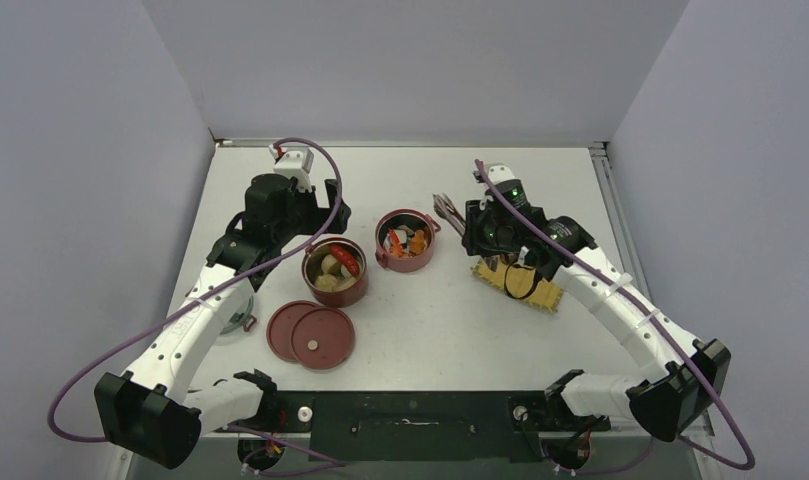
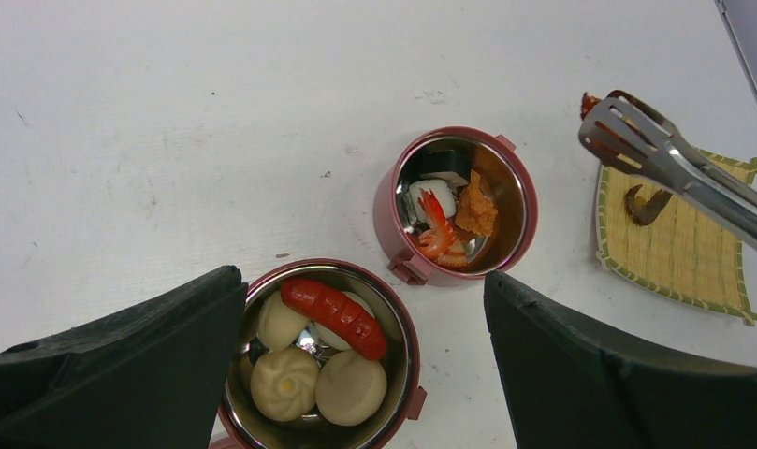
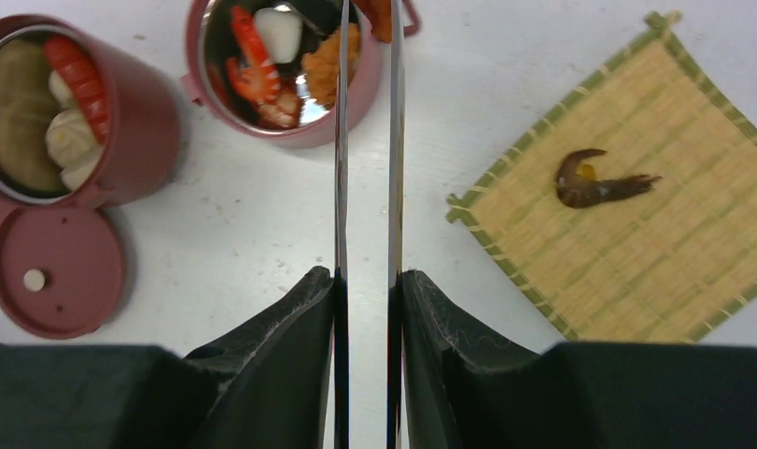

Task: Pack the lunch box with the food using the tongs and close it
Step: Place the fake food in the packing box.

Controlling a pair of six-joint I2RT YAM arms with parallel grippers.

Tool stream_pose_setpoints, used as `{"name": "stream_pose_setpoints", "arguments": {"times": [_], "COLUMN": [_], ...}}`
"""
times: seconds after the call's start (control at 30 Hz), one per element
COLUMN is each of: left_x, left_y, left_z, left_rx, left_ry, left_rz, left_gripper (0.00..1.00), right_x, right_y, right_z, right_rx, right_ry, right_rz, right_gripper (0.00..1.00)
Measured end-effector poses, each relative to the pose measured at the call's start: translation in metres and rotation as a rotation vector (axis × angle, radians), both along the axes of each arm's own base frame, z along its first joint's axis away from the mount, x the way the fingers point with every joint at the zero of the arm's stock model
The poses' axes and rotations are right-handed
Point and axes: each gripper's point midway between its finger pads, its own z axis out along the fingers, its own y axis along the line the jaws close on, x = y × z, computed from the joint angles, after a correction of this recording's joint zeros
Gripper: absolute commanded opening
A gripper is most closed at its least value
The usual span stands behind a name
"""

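Holding the tongs [image 3: 342, 140] squeezed in my right pincer [image 3: 367, 281], tips up by the shrimp bowl [image 3: 192, 56].
Right pincer is nearly closed on both slim arms, partway along them. Left pincer [image 2: 363, 281] is wide open and empty over the bun-and-sausage bowl [image 2: 407, 374]. Tongs look light, stiff but springy, slick steel, so I should grip across both arms, firmly. Their long axis runs straight out from my pincer, far-left, with an orange bit at the tips, I think. Both bowls sit on the bench [image 1: 440, 330], lids [image 1: 312, 335] off. One dark curled piece [image 3: 599, 180] lies on the yellow mat [image 3: 692, 262]; it looks small and light, best taken across its thick middle.
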Motion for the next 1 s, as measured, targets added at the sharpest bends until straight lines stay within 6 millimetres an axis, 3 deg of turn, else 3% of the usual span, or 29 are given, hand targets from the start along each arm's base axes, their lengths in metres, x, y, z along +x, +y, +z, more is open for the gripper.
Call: {"name": "stream_pose_setpoints", "arguments": {"times": [0.1, 0.23, 0.7, 1.0], "left_x": [0.0, 0.0, 0.0, 0.0], "left_y": [0.0, 0.0, 0.0, 0.0], "left_z": [0.0, 0.0, 0.0, 0.0], "left_rx": [0.0, 0.0, 0.0, 0.0], "left_ry": [0.0, 0.0, 0.0, 0.0], "left_rz": [0.001, 0.0, -0.002, -0.002], "left_gripper": [0.98, 0.98, 0.98, 0.98], "right_x": [-0.007, -0.006, -0.004, -0.001], "right_y": [0.029, 0.046, 0.06, 0.065], "right_z": [0.004, 0.0, -0.033, -0.05], "right_rx": [-0.001, -0.019, -0.08, -0.109], "right_ry": [-0.008, -0.002, 0.071, 0.102], "right_rz": [0.083, 0.112, 0.112, 0.117], "right_gripper": [0.08, 0.08, 0.11, 0.19]}}
